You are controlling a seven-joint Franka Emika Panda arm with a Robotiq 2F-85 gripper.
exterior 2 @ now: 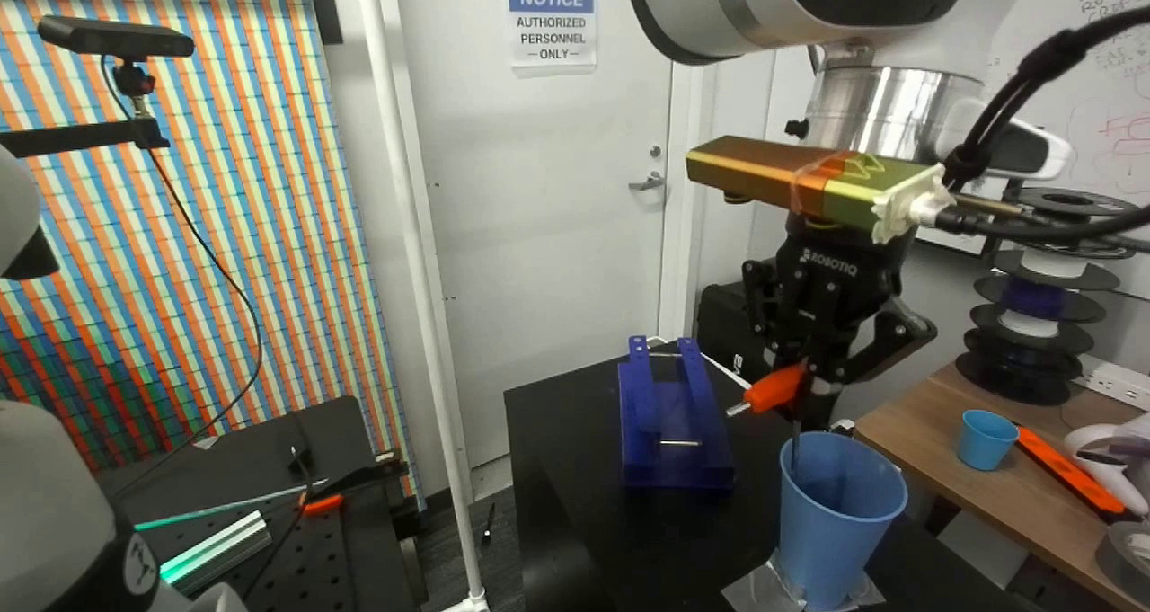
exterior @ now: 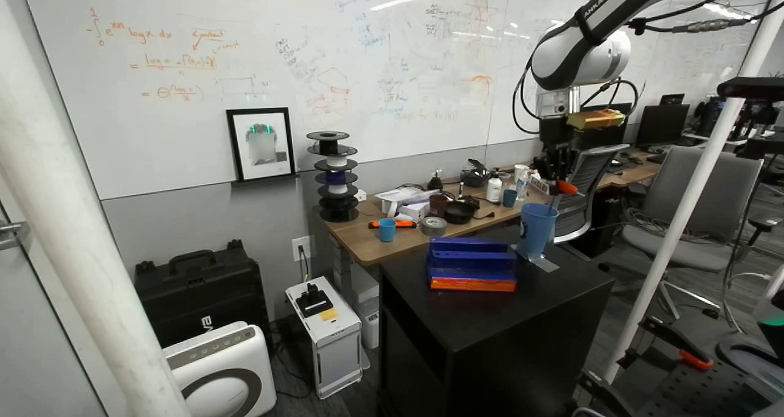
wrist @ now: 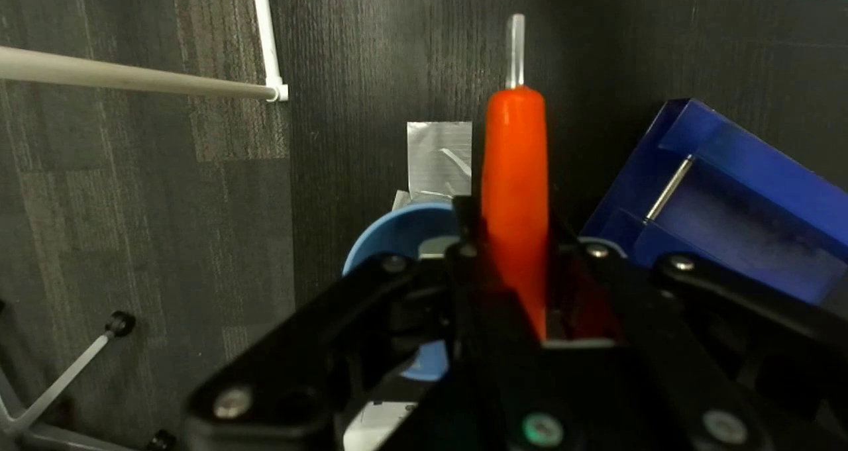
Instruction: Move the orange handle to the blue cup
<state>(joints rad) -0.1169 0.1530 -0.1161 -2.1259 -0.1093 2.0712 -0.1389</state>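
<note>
Tabletop (wrist: 377, 73), blue cup (exterior 2: 831, 536) (interior unclear), orange handle (exterior 2: 773, 389) above

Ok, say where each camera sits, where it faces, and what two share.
An exterior view: off the arm, higher than the black stand, facing the whiteboard; arm and hand upper right.
An exterior view: off the arm, looking down over the blue cup toward the door; arm and hand at right.
Wrist view: on the arm, looking down at the blue cup; only the hand shows, gripping the orange handle.
Both exterior views share the blue cup and spools.
</note>
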